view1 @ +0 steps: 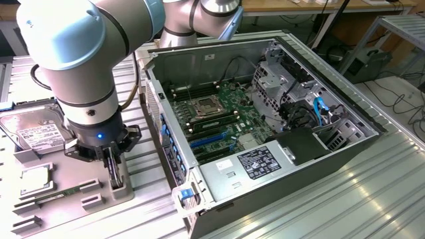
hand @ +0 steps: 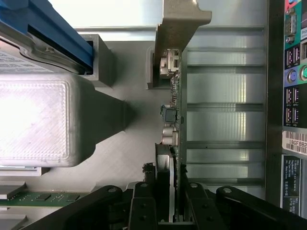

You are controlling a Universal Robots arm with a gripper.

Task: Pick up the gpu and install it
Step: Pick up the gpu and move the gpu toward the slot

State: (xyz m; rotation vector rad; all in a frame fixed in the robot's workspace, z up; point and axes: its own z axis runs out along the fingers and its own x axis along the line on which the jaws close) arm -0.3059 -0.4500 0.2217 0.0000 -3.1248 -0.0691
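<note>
One silver hard drive with a white label (view1: pixel 32 130) sits at the exterior view's left, in a grey moulded plastic holder tray (view1: pixel 129 193). Nearer the camera on the same tray lie a square silver processor (view1: pixel 33 179) and a narrow green memory stick (view1: pixel 63 194).

Just to their right, the pale blue and silver robot arm (view1: pixel 73 59) points straight down over the tray. Its black gripper (view1: pixel 114 167) is clamped on the gpu (view1: pixel 117 179), a thin flat dark card that stands on edge with its lower edge down at the tray. It cannot be told whether the card has come free of its slot.

In the wrist view the gpu (hand: pixel 175 96) shows edge-on. The black fingers (hand: pixel 144 206) of the gripper (hand: pixel 171 206) press against both faces of the card, and its long pale metal bracket (hand: pixel 181 19) is at the end away from them. The green memory stick (hand: pixel 43 197) lies off to one side, and the computer's rear port panel (hand: pixel 292 86) is on the other.

Right of the arm in the exterior view, the open dark metal computer case (view1: pixel 279 199) lies on its side on the ribbed metal table (view1: pixel 371 199). Inside it are a green motherboard (view1: pixel 226 114) with blue slots (view1: pixel 212 139). A silver power supply with a black label (view1: pixel 249 167) sits at the near end
</note>
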